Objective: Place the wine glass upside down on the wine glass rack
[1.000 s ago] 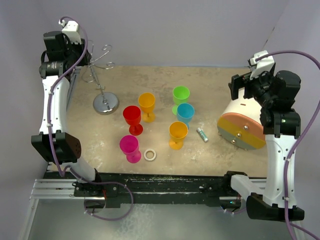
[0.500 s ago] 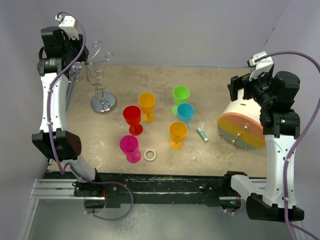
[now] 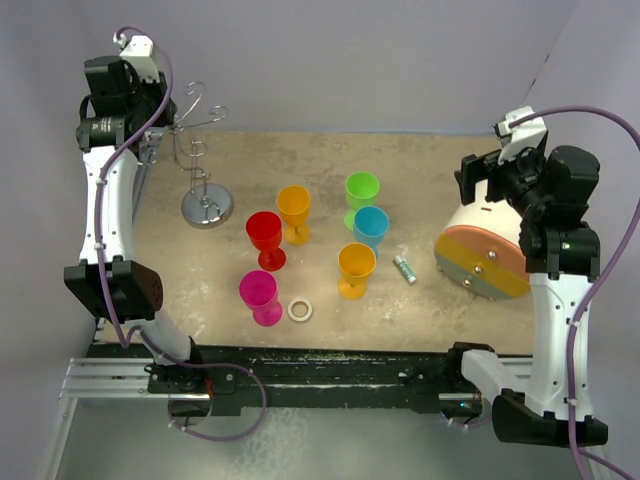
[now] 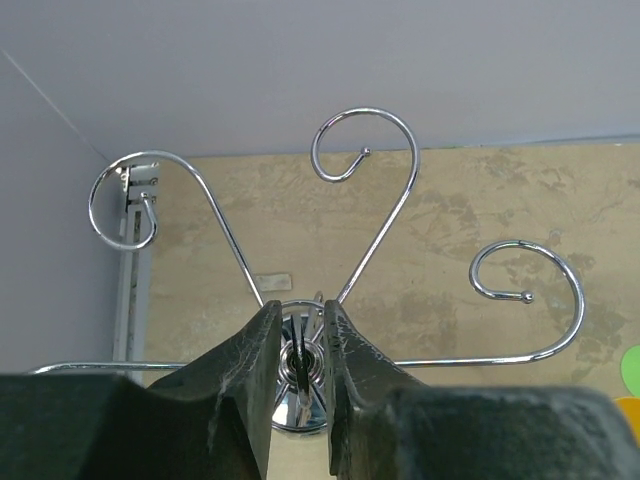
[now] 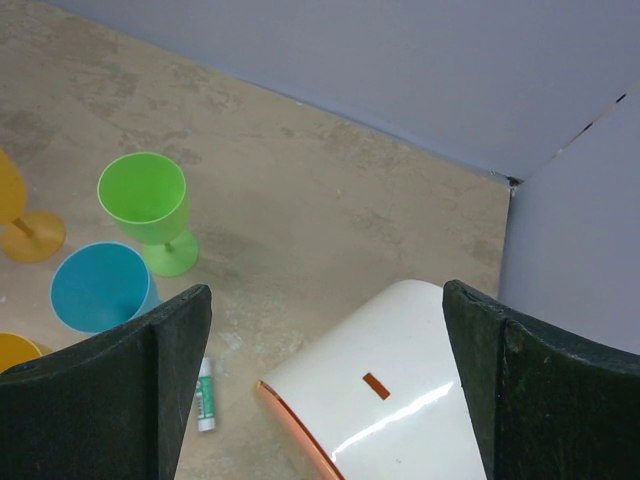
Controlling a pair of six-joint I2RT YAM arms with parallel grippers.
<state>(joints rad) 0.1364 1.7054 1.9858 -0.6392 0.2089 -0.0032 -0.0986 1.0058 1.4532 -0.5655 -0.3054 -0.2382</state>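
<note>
1. Wine glass rack (image 3: pixel 207 207): thin chromed wire, curled hooks, round mirror-bright base; far left corner of the mottled beige table (image 3: pixel 450 170).
2. Left gripper (image 4: pixel 300 318): matte dark jaws closing around the rack's top hub.
3. Right gripper (image 5: pixel 325 290): spread wide.

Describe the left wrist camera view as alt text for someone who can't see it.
The left gripper is closing around the hub at the top of the silver wine glass rack, seen from above, its curled wire hooks fanning out over the beige table with no glass hanging on them. A plain grey wall fills the background.
</note>
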